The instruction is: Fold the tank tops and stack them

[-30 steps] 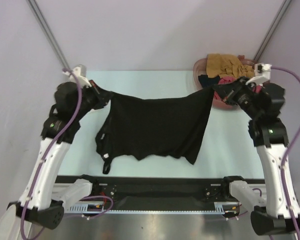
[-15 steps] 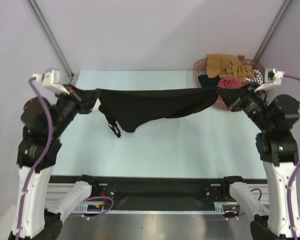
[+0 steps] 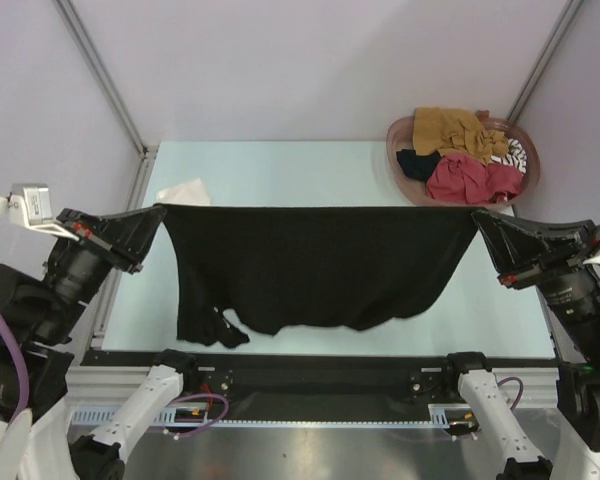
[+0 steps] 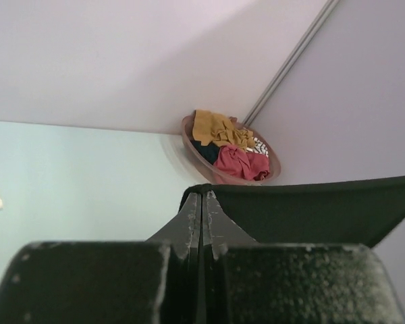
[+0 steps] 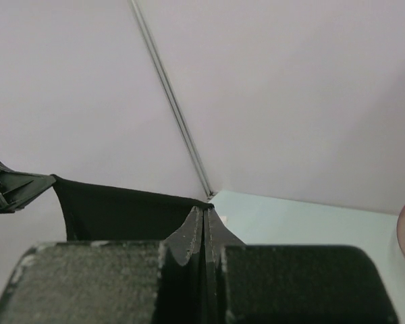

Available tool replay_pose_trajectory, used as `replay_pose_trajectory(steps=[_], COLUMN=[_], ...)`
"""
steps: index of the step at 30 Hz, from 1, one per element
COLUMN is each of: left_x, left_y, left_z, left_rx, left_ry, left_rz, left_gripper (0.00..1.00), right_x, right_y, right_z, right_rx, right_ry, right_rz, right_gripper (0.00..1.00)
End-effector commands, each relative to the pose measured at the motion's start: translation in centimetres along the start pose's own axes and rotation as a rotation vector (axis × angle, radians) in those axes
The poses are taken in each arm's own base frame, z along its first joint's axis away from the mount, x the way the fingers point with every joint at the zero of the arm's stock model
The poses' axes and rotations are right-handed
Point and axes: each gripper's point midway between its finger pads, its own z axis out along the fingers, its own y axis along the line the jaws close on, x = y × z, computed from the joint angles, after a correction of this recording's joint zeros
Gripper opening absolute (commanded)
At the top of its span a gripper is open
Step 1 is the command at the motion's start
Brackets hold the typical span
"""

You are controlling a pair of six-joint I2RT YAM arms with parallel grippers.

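The left gripper [image 3: 156, 210] and right gripper [image 3: 478, 215], jaws clamped shut on opposite corners of a large limp black tank top [image 3: 310, 265], hold it stretched taut between them over the pale-green table [image 3: 280, 165]. Behind the right arm, a round reddish-brown plastic basket [image 3: 395, 140] holds a crumpled mustard-brown tank top [image 3: 450, 128] and a red tank top [image 3: 465, 178]. A small white cloth [image 3: 183, 191], possibly folded, lies far left.

The left end effector [image 4: 202, 196] is seen with its fingers pressed together, and the edge of a black tank top [image 4: 310, 212] is pinched at their tips. The cloth is stretched taut towards the right. Beyond, on the pale worktop [image 4: 74, 175], a basket [image 4: 219, 177] is filled with a mustard garment [image 4: 216, 128] and a red garment [image 4: 239, 163].
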Motion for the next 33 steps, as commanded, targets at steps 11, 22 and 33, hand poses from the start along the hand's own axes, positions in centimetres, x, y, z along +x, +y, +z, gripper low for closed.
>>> replay_pose_trajectory(steps=[11,22,33], left_x=[14.3,26.5,30.0], left_y=[10.1,19.5,27.1], left_z=[13.9,21.0,29.3], left_rx=[-0.176,-0.368,-0.558], left_ry=[0.329,0.457,0.529], left_rz=[-0.114,-0.195,-0.178], left_gripper=[0.0,0.0,0.0], right_x=[15.8,30.3,35.7], right_y=[-16.2,-25.4,-34.0], right_z=[8.1,10.7,19.9], right_rx=[0.36,0.499,0.542], right_ry=[0.375,0.505,0.503], right_rz=[0.288,0.458,0.488], right_gripper=[0.0,0.0,0.0])
